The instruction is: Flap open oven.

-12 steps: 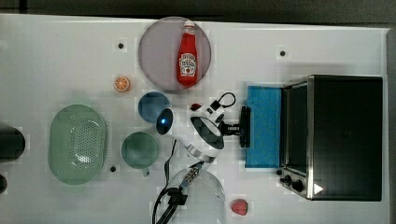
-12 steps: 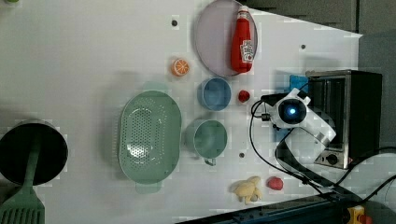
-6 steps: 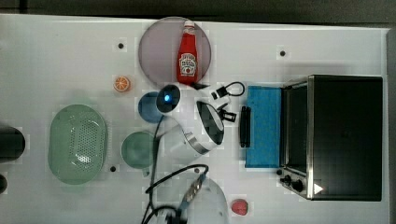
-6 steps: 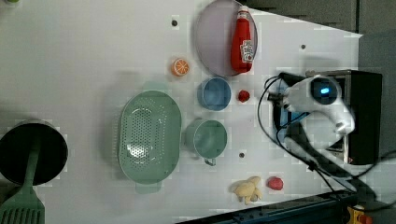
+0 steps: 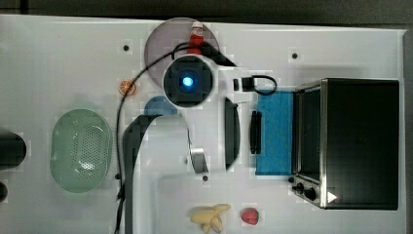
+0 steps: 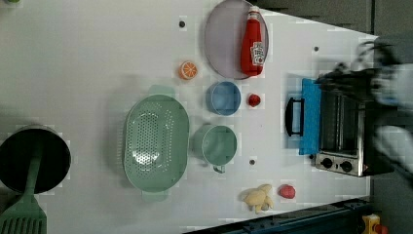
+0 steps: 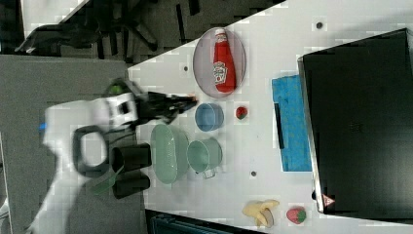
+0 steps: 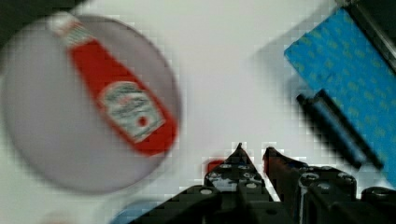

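Lifted away from the oven [image 5: 358, 141] door's handle [image 5: 255, 132], hand [image 8: 252, 153] holds nothing, fingers nearly together.

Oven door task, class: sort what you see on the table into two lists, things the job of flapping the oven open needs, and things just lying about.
Belongs to the job:
oven
its blue glass door, lying flapped down
door handle

Just lying about:
ketchup bottle on grey plate
blue bowl
green colander
green cup
banana
orange slice

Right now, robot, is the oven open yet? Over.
Gripper nearly shut, holding nothing, up off the table. Oven open, blue door flapped down flat, handle free. Nothing in the way.
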